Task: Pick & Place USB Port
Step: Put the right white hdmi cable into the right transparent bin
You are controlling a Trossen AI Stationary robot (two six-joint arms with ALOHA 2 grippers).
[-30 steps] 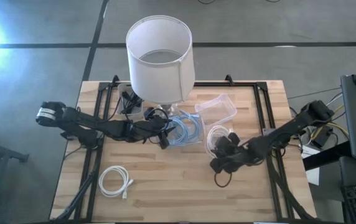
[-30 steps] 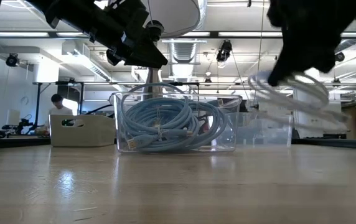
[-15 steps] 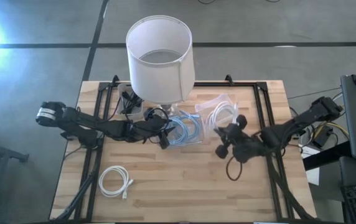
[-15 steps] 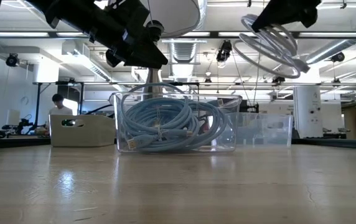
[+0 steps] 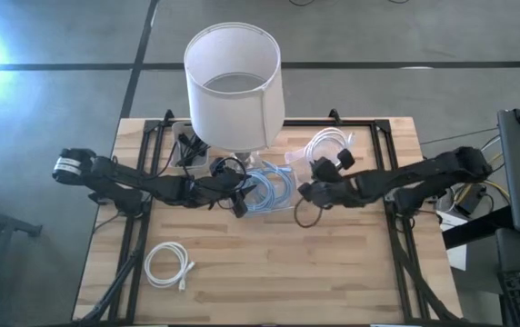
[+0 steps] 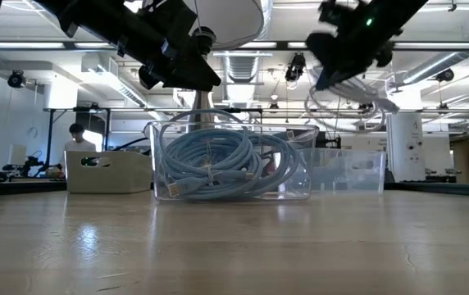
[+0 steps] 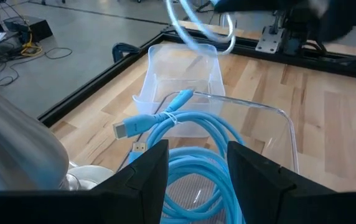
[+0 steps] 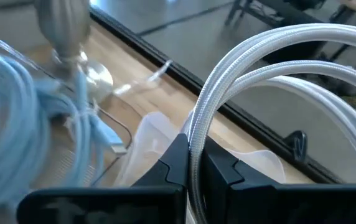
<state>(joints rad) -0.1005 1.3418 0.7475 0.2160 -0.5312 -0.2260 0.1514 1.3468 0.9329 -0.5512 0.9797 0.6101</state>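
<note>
Right gripper (image 5: pixel 319 188): fingers closed on the white cable coil (image 5: pixel 326 146); raised above the table, over the empty clear bin (image 7: pixel 181 81).
White cable coil: pinched between the right gripper's fingers (image 8: pixel 177 163); its loops extend ahead of the gripper, off the table and above the empty clear bin.
Empty clear bin: directly below and ahead of the right gripper; just beside the bin of blue cable (image 6: pixel 230 162).
Left gripper (image 5: pixel 240 193): fingers (image 7: pixel 147 171) partly open, nothing between them; hovers above the bin of blue cable.
Blue cable (image 7: pixel 193 146): coiled in its clear bin, directly under and ahead of the left gripper; plug ends point toward the empty bin.
Second white cable (image 5: pixel 168 264): coiled on the table (image 5: pixel 269 263), well apart from both grippers, on the left arm's side.
Lamp (image 5: pixel 234 84): white shade; base just beyond the left gripper, behind the blue-cable bin.
</note>
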